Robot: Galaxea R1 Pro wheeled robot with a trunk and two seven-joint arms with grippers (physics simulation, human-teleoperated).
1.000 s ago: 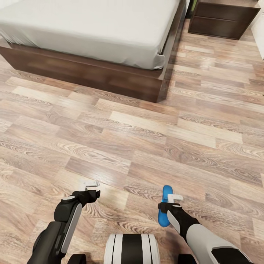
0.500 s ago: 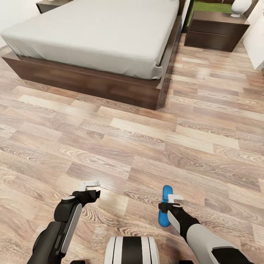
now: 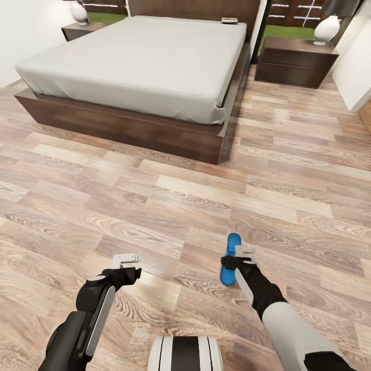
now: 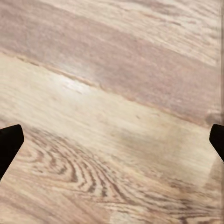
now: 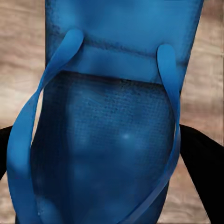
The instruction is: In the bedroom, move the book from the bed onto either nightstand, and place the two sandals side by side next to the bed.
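Sandal half-hidden in right claw

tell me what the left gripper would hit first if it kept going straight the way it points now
Most likely the wood-plank floor. The left gripper is open and empty, and its wrist view looks along the fingers straight at bare planks, with nothing between. How far off the floor lies is unclear.

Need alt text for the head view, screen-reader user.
The right gripper holds a blue sandal above the wood-plank floor, while the open left gripper is empty. Ahead stands a bed with a small book near the headboard and a nightstand at each side.
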